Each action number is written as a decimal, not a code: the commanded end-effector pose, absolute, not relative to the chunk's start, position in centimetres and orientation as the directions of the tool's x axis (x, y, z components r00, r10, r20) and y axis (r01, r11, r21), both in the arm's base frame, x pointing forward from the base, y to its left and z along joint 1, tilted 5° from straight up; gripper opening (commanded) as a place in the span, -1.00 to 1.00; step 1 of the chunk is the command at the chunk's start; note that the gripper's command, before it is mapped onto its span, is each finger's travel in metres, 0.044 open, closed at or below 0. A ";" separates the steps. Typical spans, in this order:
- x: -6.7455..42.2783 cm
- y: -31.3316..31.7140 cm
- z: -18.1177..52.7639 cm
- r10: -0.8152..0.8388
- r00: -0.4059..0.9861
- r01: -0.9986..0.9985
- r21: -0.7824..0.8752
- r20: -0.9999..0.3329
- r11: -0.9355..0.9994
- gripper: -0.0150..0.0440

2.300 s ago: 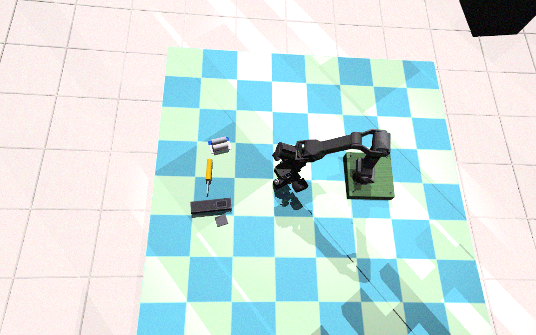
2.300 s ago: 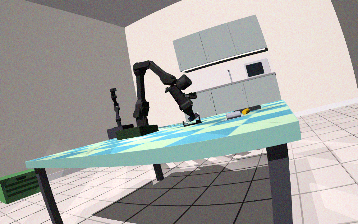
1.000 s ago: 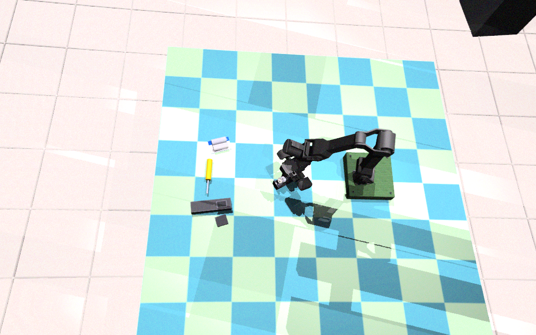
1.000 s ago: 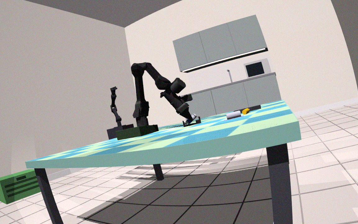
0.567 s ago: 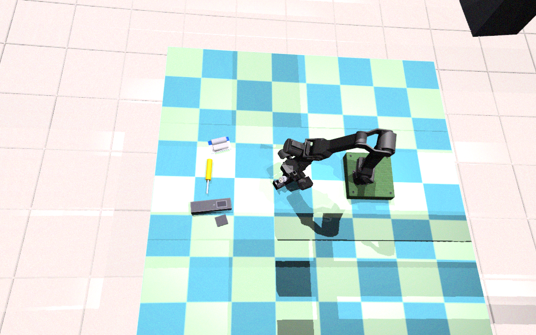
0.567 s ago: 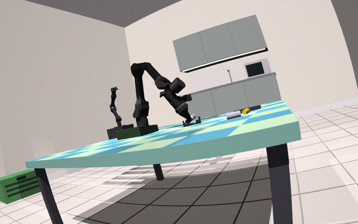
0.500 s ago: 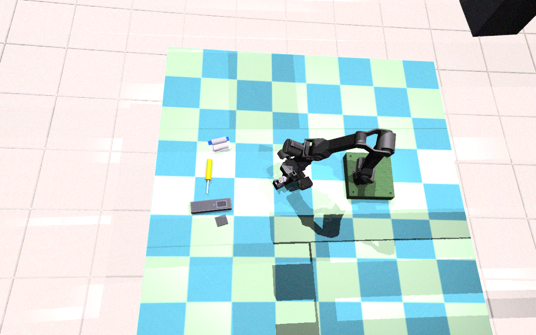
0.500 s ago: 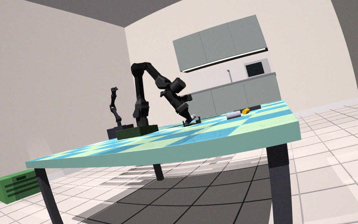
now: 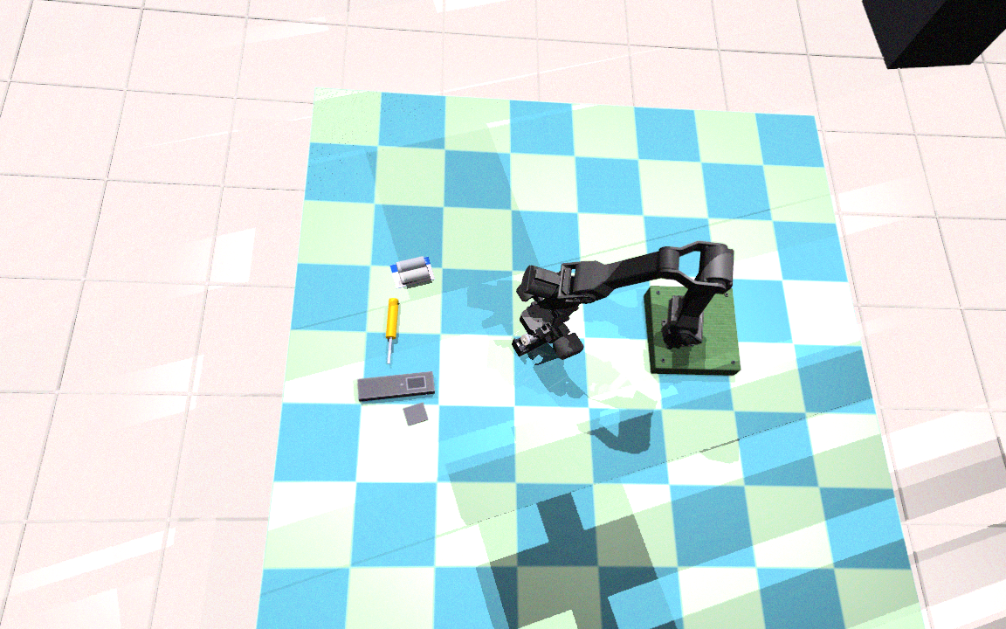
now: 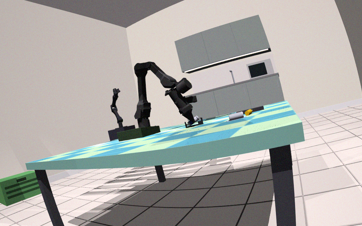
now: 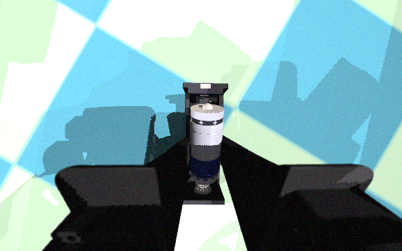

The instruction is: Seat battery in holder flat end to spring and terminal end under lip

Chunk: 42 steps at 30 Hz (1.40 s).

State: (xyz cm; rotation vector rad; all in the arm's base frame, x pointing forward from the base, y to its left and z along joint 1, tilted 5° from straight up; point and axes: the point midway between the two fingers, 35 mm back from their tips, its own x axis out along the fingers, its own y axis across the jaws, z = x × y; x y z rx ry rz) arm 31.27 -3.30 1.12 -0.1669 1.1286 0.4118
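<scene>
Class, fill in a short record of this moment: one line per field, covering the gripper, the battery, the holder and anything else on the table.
gripper: shut on the battery
battery: in line with holder, tilted, blue flat end on spring, terminal end near lip
holder: black, on checkered table
other items: yellow screwdriver, two spare batteries, grey remote, small grey cover
</scene>
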 end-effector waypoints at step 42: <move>31.6 -3.0 0.4 0.131 0.078 -0.389 0.091 -0.988 0.917 -0.21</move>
